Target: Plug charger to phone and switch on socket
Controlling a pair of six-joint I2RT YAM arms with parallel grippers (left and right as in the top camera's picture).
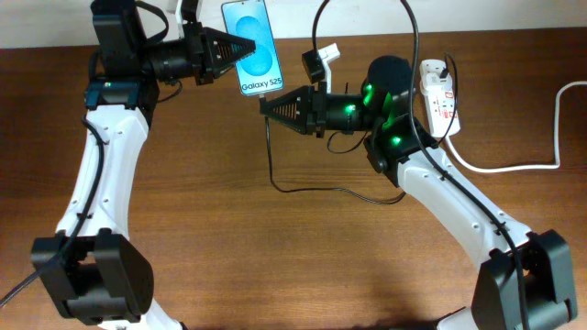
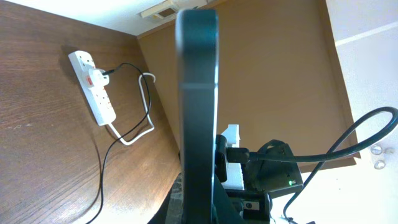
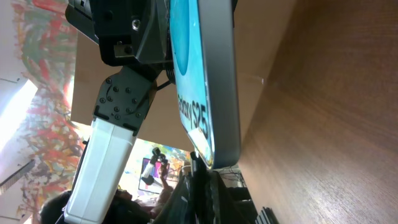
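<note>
Left jaws clench the phone, its long axis running far to near; right jaws, gripping the charger by its plug, sit just beside its near end.

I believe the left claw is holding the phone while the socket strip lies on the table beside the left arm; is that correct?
Not quite. The left claw does hold the phone, but the socket strip lies on the table beside the right arm, not the left, as the overhead view shows.
</note>
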